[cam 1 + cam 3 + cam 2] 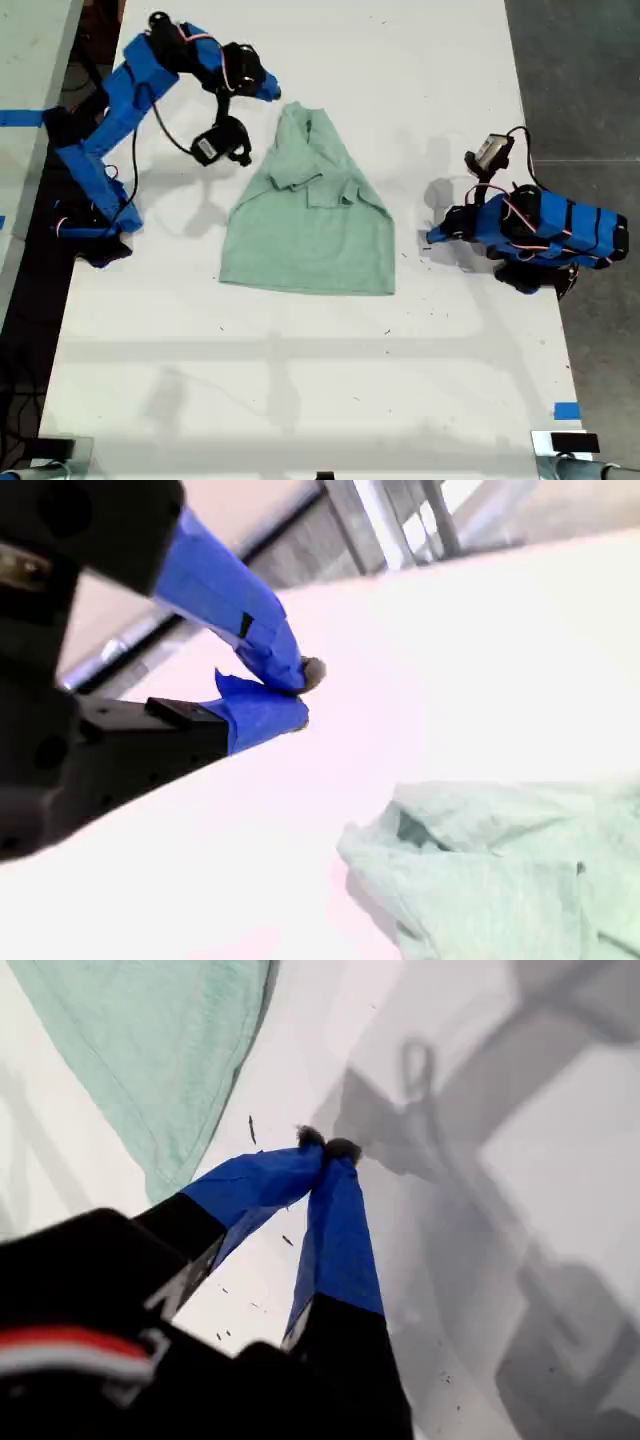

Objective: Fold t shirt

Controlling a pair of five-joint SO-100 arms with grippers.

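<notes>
White table (300,400); one t shirt (310,230)

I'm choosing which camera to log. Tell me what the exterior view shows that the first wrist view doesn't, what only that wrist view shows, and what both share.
Only the exterior view shows the whole shirt, partly folded, both arms, and my second gripper near the collar.

Only the first wrist view shows my first gripper close up, jaws shut on nothing, above bare table, with dark specks beside it.

Both show the mint shirt, the white table and my first gripper off the cloth.

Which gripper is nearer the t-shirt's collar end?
My second gripper, at the exterior view's upper left beside the t-shirt collar; my first gripper sits off its hem.
</notes>
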